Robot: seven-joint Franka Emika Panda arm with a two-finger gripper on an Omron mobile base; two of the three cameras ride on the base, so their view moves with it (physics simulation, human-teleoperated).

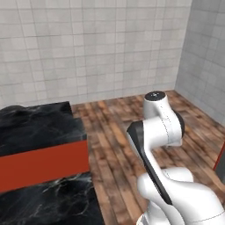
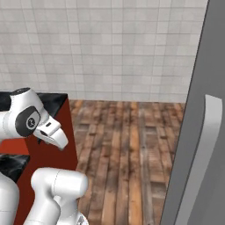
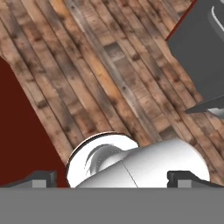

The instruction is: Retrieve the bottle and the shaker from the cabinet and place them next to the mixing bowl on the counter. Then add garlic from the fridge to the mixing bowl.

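Gripper tips spread wide, nothing between them, pointing down at wooden floor.

Fingers sit far apart at the bottom of my hand view, well clear of each other and empty. I take the grey slab at the upper right of that view for the fridge; its door with a long pale handle stands at the right edge of my right base view, beyond a stretch of floor from the arm. Counter, black marble over a red front, lies to the arm's left, across the floor from the fridge. I can't see any of the bottle, shaker, bowl or garlic from this position. Grey tiled wall closes off the far side of the floor.
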